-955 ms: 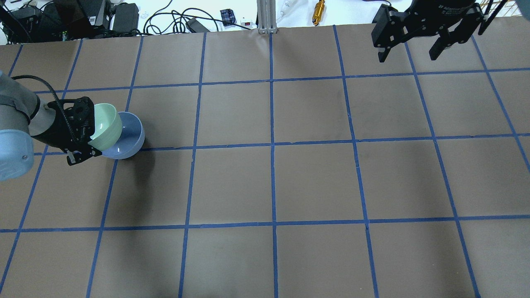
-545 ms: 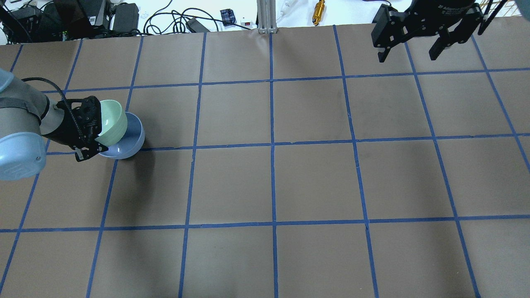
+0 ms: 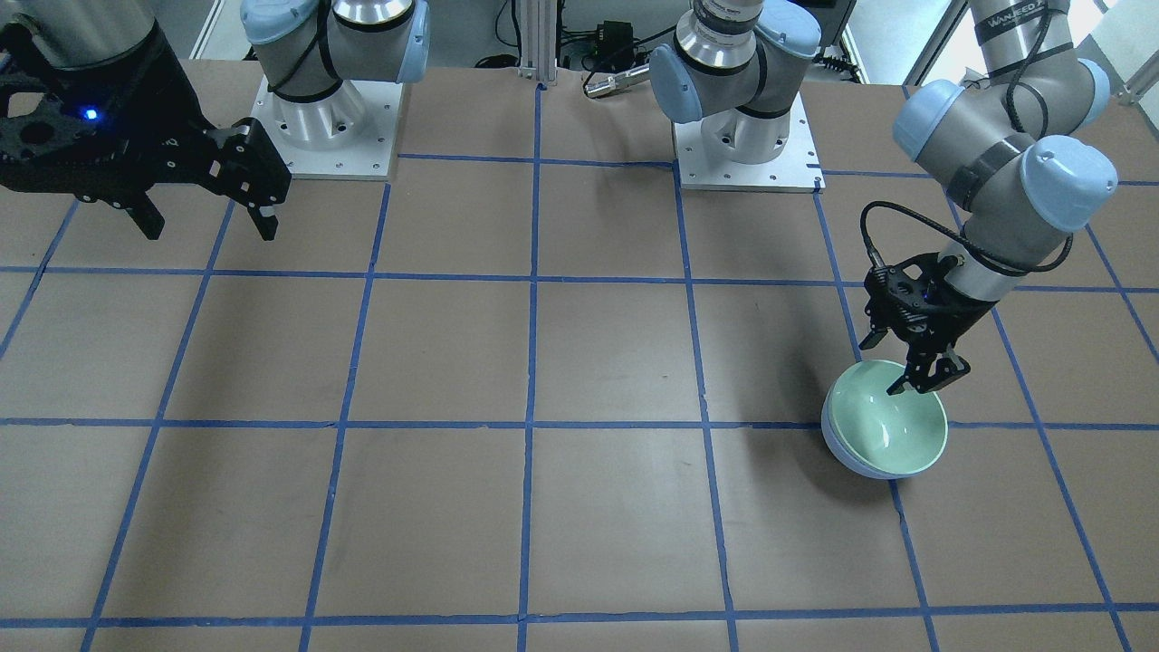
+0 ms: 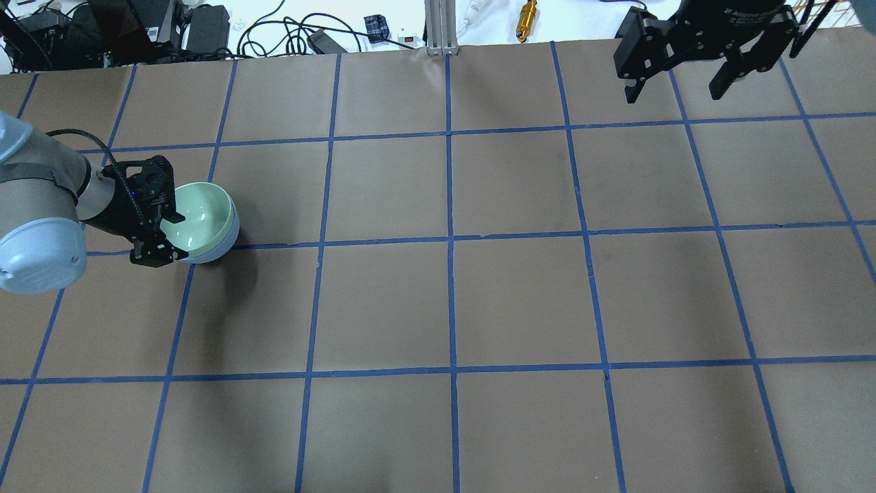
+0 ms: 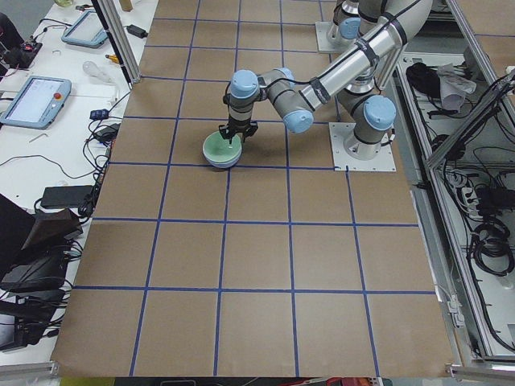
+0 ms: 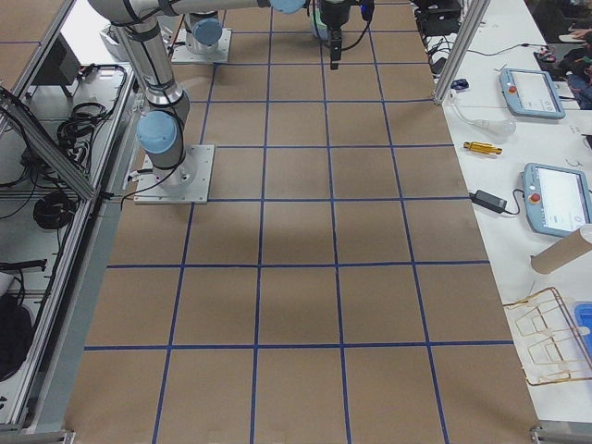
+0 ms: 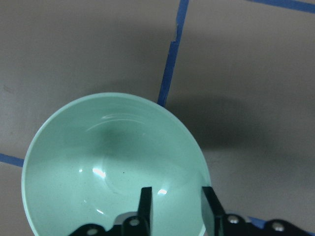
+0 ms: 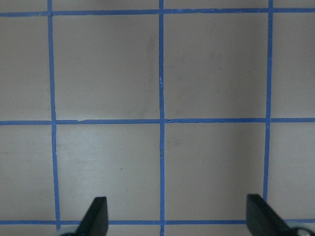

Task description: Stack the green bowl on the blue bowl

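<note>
The mint-green bowl sits level inside the periwinkle-blue bowl, whose outer wall shows below the green rim. In the overhead view the green bowl nests in the blue bowl at the table's left. My left gripper is open and straddles the green bowl's near rim, one finger inside and one outside. In the left wrist view the green bowl fills the lower left of the frame under my left gripper, and the blue bowl is hidden beneath it. My right gripper is open and empty, high at the far right.
The table is brown paper with a blue tape grid. Cables, boxes and a metal post lie beyond its far edge. The arm bases stand at the robot's side of the table.
My left gripper lowered the tilted green bowl into the blue bowl, where it now sits level. The fingers have opened off the rim. The right arm has not moved.
</note>
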